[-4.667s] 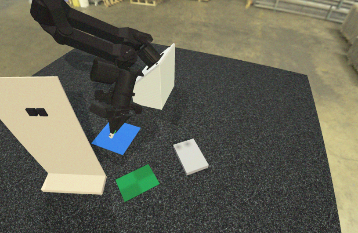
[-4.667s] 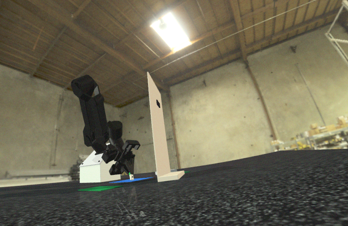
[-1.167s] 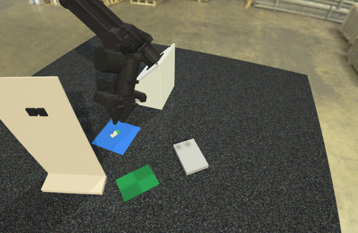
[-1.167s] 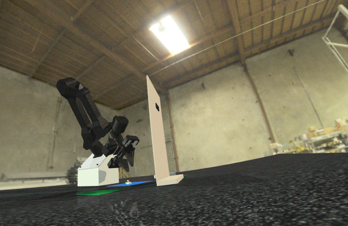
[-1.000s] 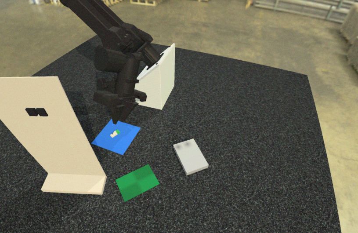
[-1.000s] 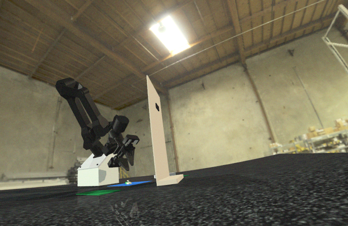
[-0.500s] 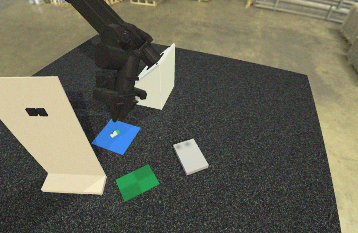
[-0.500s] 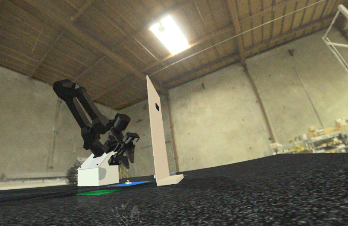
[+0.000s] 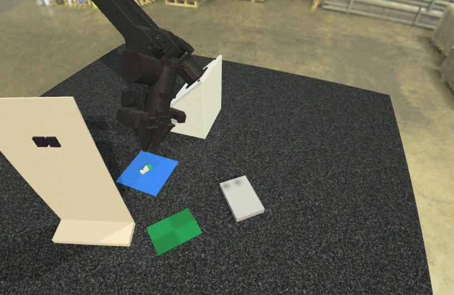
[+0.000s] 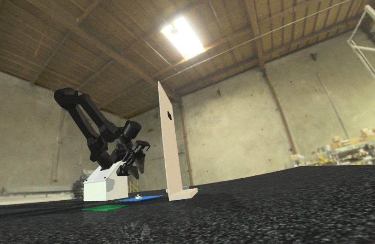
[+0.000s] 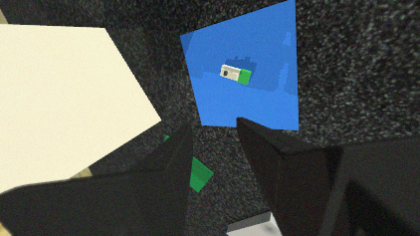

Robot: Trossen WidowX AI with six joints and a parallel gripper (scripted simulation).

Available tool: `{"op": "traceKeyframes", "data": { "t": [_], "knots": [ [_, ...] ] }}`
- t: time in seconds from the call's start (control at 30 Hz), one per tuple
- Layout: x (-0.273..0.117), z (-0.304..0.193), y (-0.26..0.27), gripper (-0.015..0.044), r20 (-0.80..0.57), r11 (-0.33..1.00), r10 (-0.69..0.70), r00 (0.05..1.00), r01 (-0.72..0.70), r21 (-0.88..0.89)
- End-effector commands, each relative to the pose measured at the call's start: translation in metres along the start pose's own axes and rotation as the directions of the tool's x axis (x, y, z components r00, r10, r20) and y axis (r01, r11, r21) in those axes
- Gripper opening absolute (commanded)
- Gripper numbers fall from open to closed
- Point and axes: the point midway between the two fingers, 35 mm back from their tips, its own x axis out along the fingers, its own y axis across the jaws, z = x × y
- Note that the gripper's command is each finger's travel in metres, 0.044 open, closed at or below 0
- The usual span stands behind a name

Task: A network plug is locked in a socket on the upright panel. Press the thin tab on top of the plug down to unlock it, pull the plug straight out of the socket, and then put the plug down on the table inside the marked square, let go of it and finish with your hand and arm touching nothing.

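Note:
The plug (image 9: 145, 169) (image 10: 138, 197) (image 11: 237, 72), white with a green end, lies on the blue square (image 9: 157, 186) (image 10: 152, 197) (image 11: 269, 23), inside its edges. My gripper (image 9: 149, 149) (image 10: 140, 175) (image 11: 214, 125) is partly open, with nothing between its fingers. It hangs above the table, clear of the plug and near one edge of the square as seen from the wrist. The cream panel (image 9: 84, 173) (image 10: 171, 155) (image 11: 65, 98) stands upright beside the square. Black blocks show high on it in the top and exterior views; the inside of the socket cannot be seen.
A green patch (image 9: 173, 231) (image 11: 201, 174) lies near the panel's foot (image 9: 91, 234) (image 10: 181, 196). Another green patch (image 10: 106, 207) shows in the exterior view. A flat light-grey box (image 9: 244, 200) (image 11: 249, 226) lies farther off. The arm's white base block (image 9: 213, 97) (image 10: 95, 191) stands behind the gripper.

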Motion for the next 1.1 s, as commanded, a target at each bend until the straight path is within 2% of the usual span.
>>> {"op": "traceKeyframes", "data": {
  "t": [0.0, 1.07],
  "knots": [
    [-0.003, 0.001, 0.008, 0.0156, 0.003, 1.0, 0.015, 1.0, -0.015, 0.022],
    [-0.027, 0.006, 0.017, 0.0156, 0.015, 0.999, 0.034, 0.999, -0.034, 0.022]
  ]
}}
